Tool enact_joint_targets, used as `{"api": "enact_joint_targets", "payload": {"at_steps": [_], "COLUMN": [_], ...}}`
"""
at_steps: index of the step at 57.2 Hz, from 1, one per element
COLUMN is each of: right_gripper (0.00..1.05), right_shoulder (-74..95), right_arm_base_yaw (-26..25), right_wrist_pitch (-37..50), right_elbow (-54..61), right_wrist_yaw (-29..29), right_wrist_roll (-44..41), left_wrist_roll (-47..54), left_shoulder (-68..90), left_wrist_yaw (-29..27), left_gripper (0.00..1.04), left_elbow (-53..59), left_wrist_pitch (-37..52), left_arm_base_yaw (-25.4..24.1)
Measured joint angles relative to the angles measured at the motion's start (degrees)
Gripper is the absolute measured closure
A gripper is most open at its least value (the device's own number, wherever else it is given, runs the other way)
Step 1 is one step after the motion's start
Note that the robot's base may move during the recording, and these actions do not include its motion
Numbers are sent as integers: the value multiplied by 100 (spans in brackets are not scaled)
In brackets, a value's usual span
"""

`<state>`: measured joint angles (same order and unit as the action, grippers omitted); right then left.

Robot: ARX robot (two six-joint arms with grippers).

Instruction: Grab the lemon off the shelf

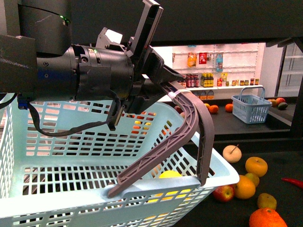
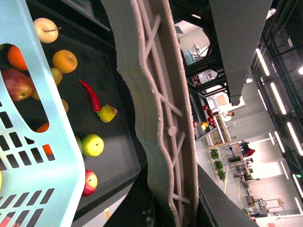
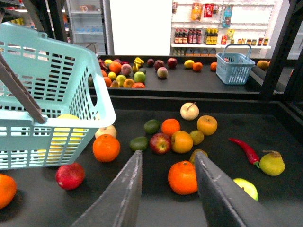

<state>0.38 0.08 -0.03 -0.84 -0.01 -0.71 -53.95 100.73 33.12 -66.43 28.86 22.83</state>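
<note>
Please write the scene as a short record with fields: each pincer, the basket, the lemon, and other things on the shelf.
left pincer: shut on the grey handle of the basket
right pincer: open, empty, above the shelf, near an orange
basket: light blue, held up in front of the shelf, lemon visible inside
lemon: yellow, partly hidden behind the basket rim, inside the basket
other things: red chili, cream apple, red apple, small blue basket on the far deck

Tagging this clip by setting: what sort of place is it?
Most likely a grocery shop or a mock-up of one: loose fruit on a black shelf, wall racks of bottled goods, and a shopping basket held by the left gripper.
</note>
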Motion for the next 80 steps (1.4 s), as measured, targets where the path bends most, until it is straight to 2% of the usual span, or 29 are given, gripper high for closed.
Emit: {"api": "enact_joint_targets", "payload": {"at_steps": [17,19,22,29,36,42,50,80], "right_gripper": [6,7,7,7,7,7,7,7], "right_shoulder": [0,0,0,-4,-4,-4,-4,-4], "right_arm_base_yaw": [0,0,0,0,0,0,0,0], "right_wrist_pitch": [0,0,0,0,0,0,0,0], "right_elbow": [0,0,0,0,0,0,0,0], "right_wrist_yaw": [0,0,0,2,0,2,2,0], "right_wrist_roll": [7,7,7,7,7,7,7,7], "left_wrist_roll": [2,2,-188,-782,-1311,-1631,-2085,-2754], "left_shoulder": [0,0,0,13,20,20,17,-122], "left_wrist_yaw": [2,-26,-914,-2124,-2920,-3324,-3340,-2417], "left_gripper": [94,94,94,94,94,94,94,94], "left_elbow": [0,0,-2,2,70,208,398,1150], "left_wrist_pitch": [0,-2,-87,105,675,1032,1486,3130], "left_arm_base_yaw": [0,0,26,-151,-640,-1091,-1639,-3532]}}
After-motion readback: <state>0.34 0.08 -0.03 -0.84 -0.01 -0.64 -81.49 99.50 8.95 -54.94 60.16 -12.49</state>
